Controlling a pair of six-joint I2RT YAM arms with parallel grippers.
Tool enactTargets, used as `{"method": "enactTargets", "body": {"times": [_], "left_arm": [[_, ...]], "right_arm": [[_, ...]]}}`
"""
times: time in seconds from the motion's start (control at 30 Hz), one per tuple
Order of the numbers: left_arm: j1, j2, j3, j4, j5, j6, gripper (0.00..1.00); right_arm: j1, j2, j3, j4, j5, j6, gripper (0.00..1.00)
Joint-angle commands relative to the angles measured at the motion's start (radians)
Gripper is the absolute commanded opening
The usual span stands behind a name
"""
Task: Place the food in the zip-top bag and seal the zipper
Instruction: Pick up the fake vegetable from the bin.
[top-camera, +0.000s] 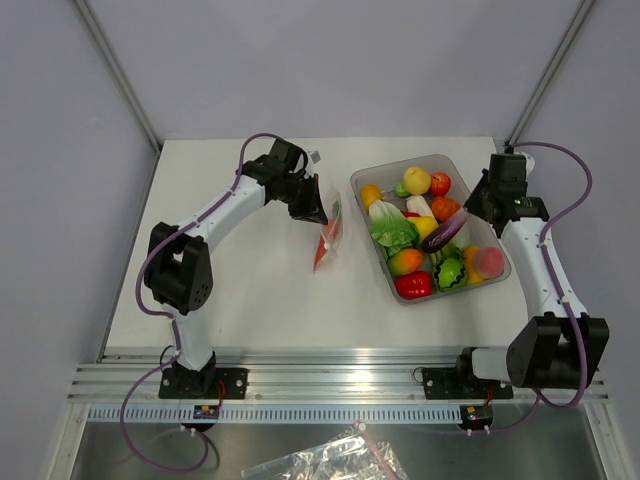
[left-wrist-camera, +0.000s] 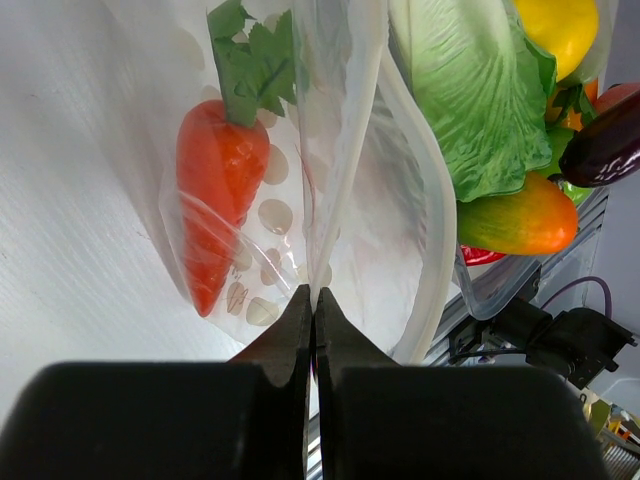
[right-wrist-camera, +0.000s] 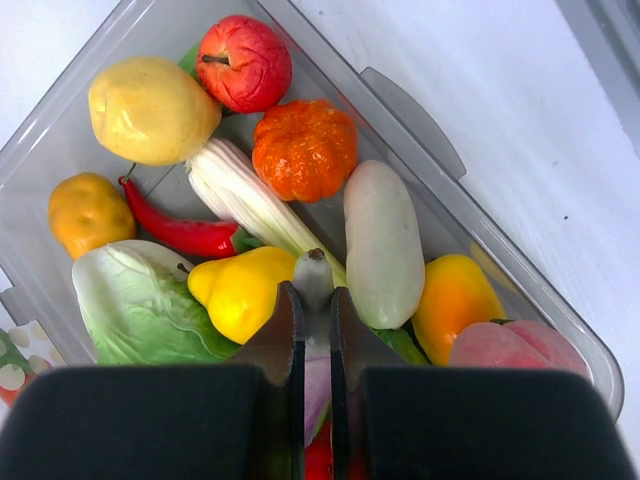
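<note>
White tabletop (top-camera: 250, 300) lies below. The left gripper (left-wrist-camera: 313, 300) is pinched together on one wall of the zip-top bag (left-wrist-camera: 350, 200), probably to hold its mouth open. The carrot (left-wrist-camera: 215, 190) is inside, below the fingertips. At the bag's three o'clock, the right gripper (right-wrist-camera: 312, 300) is clamped on the eggplant (top-camera: 446, 231), over the clear bin (right-wrist-camera: 420, 110) of toy produce.

- Clear bin (right-wrist-camera: 415, 120) on white worktop (top-camera: 250, 290).
- Inside: lettuce (right-wrist-camera: 140, 310), red apple (right-wrist-camera: 243, 62), orange pumpkin (right-wrist-camera: 304, 148), white radish (right-wrist-camera: 382, 240), red chili (right-wrist-camera: 180, 232).
- Crumpled clear plastic (top-camera: 325, 460) beyond the near rail.
</note>
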Motion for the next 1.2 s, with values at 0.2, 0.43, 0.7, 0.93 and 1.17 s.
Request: {"method": "enactTargets", "body": {"times": [0.2,0.43,0.7,0.93,1.17], "left_arm": [[-0.009,-0.038,0.038,0.016,0.012,0.005,0.0],[-0.014,-0.057,0.066,-0.031,-0.002,0.039,0.0],[-0.051,-0.061,0.215,-0.22,-0.132,0.166,0.0],[-0.095,-0.041,0.281,-0.298,-0.206,0.226,0.0],[-0.135,0.041,0.33,-0.269,-0.157,0.188,0.0]], "right_arm": [[0.001,-0.036,0.045,0.015,0.049,-0.04,0.0],[0.002,-0.042,0.052,0.037,0.035,-0.05,0.0],[0.015,-0.048,0.065,0.071,-0.004,-0.059,0.0],[0.021,-0.065,0.063,0.094,-0.011,-0.047,0.0],[0.024,-0.099,0.105,0.077,-0.085,-0.024,0.0]]}}
